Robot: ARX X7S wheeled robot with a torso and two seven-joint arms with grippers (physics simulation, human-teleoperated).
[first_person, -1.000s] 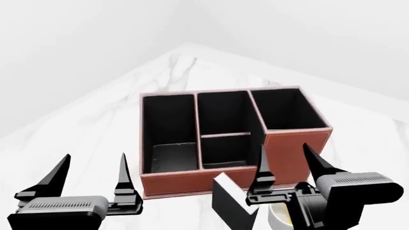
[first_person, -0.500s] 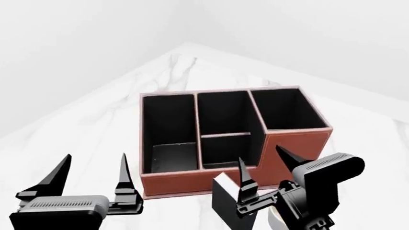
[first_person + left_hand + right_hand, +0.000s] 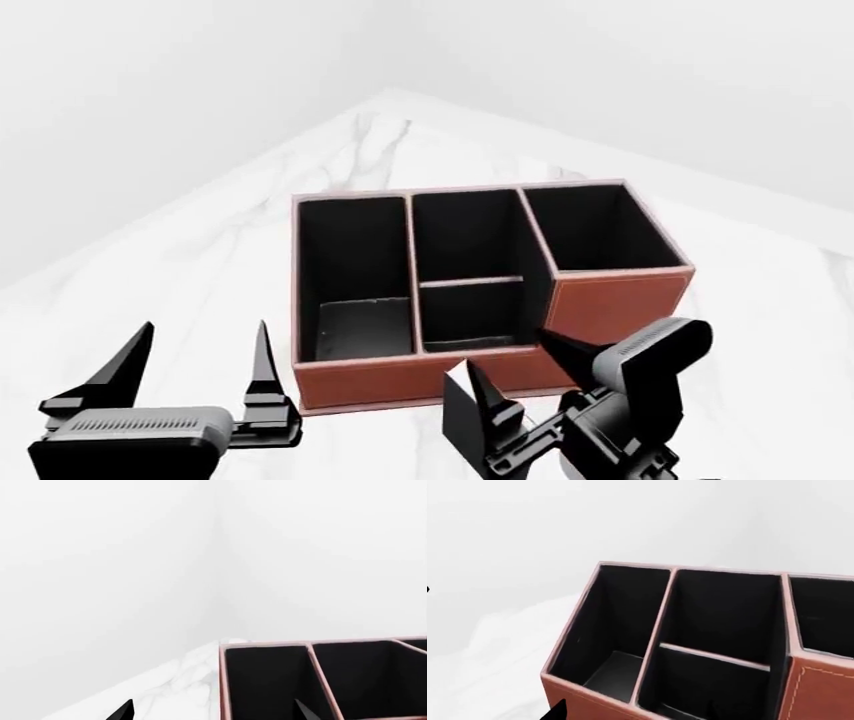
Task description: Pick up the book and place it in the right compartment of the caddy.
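Your right gripper (image 3: 523, 392) is open above the book (image 3: 470, 420), which stands just in front of the caddy (image 3: 617, 300). Your left gripper (image 3: 200, 368) is open too. Squeeze crooked and the book could tip against the caddy.
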